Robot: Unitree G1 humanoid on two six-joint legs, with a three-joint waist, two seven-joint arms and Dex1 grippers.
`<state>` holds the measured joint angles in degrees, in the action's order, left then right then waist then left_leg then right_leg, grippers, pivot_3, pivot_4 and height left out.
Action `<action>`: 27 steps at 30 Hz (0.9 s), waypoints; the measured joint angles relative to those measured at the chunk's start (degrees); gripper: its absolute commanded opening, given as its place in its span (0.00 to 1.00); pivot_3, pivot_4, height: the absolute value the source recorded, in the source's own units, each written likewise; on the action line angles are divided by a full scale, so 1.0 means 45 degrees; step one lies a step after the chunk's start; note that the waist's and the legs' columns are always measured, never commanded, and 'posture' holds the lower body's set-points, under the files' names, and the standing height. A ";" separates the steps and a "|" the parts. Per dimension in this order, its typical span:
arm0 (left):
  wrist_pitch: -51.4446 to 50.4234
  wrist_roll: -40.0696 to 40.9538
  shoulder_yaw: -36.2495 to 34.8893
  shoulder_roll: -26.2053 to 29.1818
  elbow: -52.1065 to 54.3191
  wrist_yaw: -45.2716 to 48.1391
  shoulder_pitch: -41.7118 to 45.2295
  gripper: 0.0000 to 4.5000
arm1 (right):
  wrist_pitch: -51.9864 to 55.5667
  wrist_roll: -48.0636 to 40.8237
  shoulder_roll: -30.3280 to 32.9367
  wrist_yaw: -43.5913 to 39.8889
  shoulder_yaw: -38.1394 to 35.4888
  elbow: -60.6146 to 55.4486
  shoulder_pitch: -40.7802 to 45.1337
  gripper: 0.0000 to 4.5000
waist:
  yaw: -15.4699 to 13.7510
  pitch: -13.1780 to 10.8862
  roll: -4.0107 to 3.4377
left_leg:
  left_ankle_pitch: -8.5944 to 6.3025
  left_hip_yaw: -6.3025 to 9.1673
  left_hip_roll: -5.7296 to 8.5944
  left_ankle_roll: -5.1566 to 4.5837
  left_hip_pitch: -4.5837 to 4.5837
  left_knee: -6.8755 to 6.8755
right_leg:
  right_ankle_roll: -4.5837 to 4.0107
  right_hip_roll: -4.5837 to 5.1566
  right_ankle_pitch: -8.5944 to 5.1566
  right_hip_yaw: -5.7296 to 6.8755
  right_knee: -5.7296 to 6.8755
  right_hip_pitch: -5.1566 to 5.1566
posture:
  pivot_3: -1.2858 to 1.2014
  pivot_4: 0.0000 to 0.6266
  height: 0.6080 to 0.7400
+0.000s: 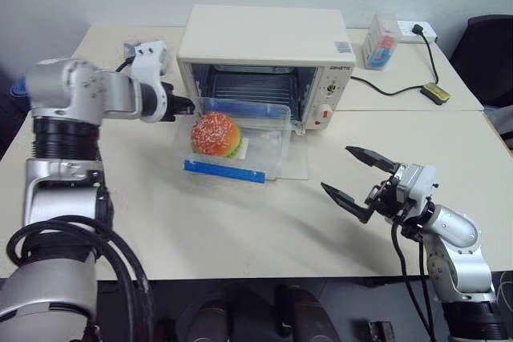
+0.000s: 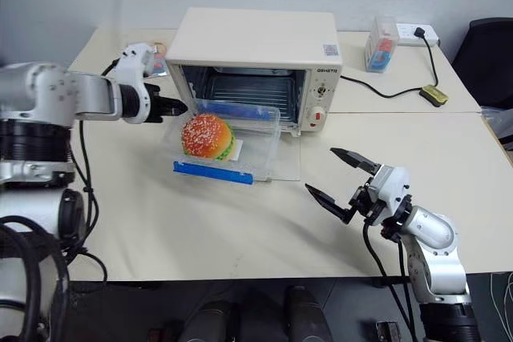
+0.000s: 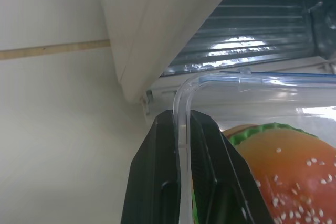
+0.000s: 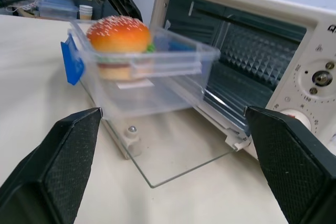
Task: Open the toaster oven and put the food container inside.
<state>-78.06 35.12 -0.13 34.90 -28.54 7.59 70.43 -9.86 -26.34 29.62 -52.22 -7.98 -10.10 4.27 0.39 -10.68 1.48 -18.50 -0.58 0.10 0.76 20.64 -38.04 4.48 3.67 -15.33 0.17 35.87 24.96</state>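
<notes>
Clear plastic food container (image 1: 236,140) sits mid-frame on dropped glass door, before toaster oven (image 1: 264,58). Left end effector (image 1: 183,105) clenched on its rim; right end effector (image 1: 358,179) released. Push level, straight onto rack w/o tipping.

Clear burger-filled food container (image 1: 236,143) on open toaster oven (image 1: 264,58) door.

The cream table (image 1: 240,230) bears the toaster oven (image 1: 264,54) (door down) and a small clear box (image 1: 381,40).
</notes>
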 measured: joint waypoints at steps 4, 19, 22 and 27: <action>0.0359 -0.0749 -0.0155 -0.0646 -0.0724 0.0230 0.0406 0.17 | 0.0055 0.0035 -0.0060 0.0410 0.0013 -0.0437 -0.0560 1.00 | -0.0068 -0.0001 0.0002 | 0.0000 -0.0009 0.0003 0.0000 0.0002 -0.0001 | 0.0000 -0.0002 0.0000 -0.0030 0.0003 0.0007 | 0.52 0.24 1.00; 0.3679 -0.0846 -0.1921 0.2474 0.1607 0.6268 -0.3102 0.47 | 0.3765 -0.0010 0.0944 0.1267 0.0853 -0.2756 -0.0421 0.80 | 0.0317 -0.0002 0.0002 | 0.0008 -0.0062 -0.0038 0.0043 -0.0009 0.0022 | -0.0034 -0.0016 -0.0018 -0.0105 0.0040 0.0078 | 0.52 0.24 1.00; 0.7015 -0.1281 -0.1842 0.3819 0.2643 0.9451 -0.5646 0.33 | 0.5287 0.0124 0.1452 0.1148 0.1858 -0.2972 0.0107 0.57 | 0.0255 -0.0001 0.0000 | 0.0003 -0.0058 -0.0048 0.0049 -0.0002 0.0022 | -0.0059 -0.0012 -0.0032 -0.0094 0.0039 0.0089 | 0.52 0.24 1.00; 1.0893 -0.1822 -0.1813 0.4139 0.3359 1.2460 -0.9135 0.00 | 0.6553 0.0709 0.1497 0.0980 0.3341 -0.3069 0.1268 0.18 | -0.0003 -0.0001 0.0002 | -0.0064 -0.0020 -0.0039 -0.0089 0.0072 -0.0032 | -0.0057 0.0024 -0.0030 -0.0060 0.0024 0.0105 | 0.52 0.24 1.00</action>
<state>-29.04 26.92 -8.29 53.52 -13.43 63.66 29.32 19.63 -23.15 36.35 -47.81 7.06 -23.92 9.98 0.37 -10.68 1.49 -18.79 -0.68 -0.07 0.36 20.96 -38.18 4.22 3.77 -15.46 -0.10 35.98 25.43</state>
